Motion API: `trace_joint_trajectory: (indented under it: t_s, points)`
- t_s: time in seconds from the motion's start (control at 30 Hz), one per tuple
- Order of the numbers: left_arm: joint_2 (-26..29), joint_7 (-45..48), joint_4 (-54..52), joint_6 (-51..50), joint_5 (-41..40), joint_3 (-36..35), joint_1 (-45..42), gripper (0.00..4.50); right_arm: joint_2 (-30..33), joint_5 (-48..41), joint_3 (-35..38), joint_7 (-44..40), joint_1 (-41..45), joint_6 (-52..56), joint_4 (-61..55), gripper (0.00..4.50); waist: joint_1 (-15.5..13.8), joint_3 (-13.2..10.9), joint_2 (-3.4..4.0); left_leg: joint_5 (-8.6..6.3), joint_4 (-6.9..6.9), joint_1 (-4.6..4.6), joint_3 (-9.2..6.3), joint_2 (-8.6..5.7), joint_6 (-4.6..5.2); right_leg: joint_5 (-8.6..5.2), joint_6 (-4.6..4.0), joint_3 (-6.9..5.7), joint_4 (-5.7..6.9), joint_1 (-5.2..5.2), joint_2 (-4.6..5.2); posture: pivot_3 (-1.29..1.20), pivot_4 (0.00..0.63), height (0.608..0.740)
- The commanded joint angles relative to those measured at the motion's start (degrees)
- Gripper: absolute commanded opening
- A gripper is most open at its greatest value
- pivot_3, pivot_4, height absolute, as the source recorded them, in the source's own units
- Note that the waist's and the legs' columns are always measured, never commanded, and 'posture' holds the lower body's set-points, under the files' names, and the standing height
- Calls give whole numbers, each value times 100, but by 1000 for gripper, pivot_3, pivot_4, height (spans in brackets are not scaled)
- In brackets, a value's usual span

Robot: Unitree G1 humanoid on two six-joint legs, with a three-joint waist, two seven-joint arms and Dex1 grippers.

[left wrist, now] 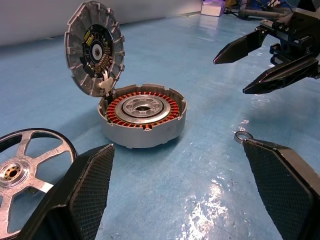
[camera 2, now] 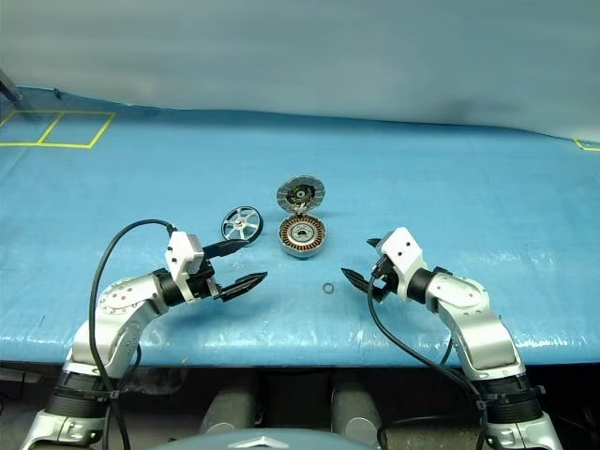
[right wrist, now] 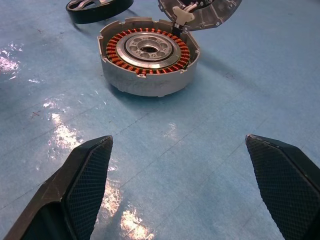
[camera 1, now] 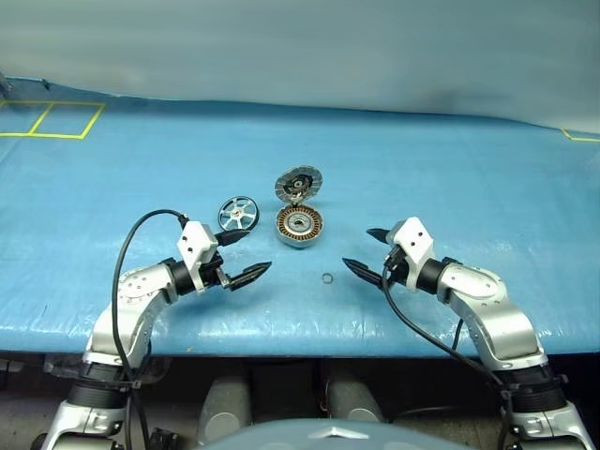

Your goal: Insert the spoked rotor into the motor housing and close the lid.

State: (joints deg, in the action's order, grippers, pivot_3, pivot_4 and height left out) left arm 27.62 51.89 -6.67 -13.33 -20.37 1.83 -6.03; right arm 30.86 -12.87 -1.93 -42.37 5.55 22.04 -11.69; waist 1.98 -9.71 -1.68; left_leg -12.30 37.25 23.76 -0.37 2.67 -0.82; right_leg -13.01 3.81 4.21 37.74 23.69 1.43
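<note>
The motor housing (camera 1: 299, 226) sits open on the blue table, its copper windings ringing a silver centre. Its lid (camera 1: 298, 184) stands tilted up at the far side, grey segmented face showing, hinged to the housing. The spoked rotor (camera 1: 237, 214) lies flat on the table just left of the housing. My left gripper (camera 1: 242, 255) hovers open near the rotor's near side, with nothing between its fingers (left wrist: 90, 190). My right gripper (camera 1: 367, 250) is open too, right of the housing and apart from it, its fingers (right wrist: 87, 180) empty.
A small metal ring (camera 1: 327, 278) lies on the table between the two grippers, nearer than the housing. Yellow tape lines (camera 1: 56, 120) mark the far left corner of the table. The table's front edge (camera 1: 300, 347) runs just below both arms.
</note>
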Motion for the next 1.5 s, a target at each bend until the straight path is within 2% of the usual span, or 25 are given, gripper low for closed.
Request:
trace_joint_trajectory:
  t_s: [0.03, 1.13, 1.33, 1.5]
  points:
    - [22, 26, -51, 96, -25, -28, -80, 4500, -3, -93, 25, -28, 127, -18, -124, 4477, 1, 0, 0, 0, 0, 0, 0, 0, 0, 0, 0, 0, 0, 0, 0, 0, 150, 740]
    - [36, -84, -91, 214, 47, -33, -25, 4500, 174, 131, -269, -193, 445, 55, 29, 4477, 4, 0, 0, 0, 0, 1, 0, 0, 0, 0, 0, 0, 0, 0, 0, 0, 150, 740]
    - [16, -124, -96, 251, 40, -32, 9, 4500, 613, 470, -672, -560, 817, 74, 96, 4477, 11, -1, 1, 0, 1, 1, 1, 0, 0, 0, 0, 0, -1, 1, 1, 0, 150, 740]
    - [62, -158, -49, 310, 149, -9, 83, 4500, 1030, 1120, -1533, -1299, 1853, 23, 385, 4477, 31, -4, 6, 0, -1, 0, 2, 1, 0, 0, 0, 0, 1, 4, 0, 0, 150, 740]
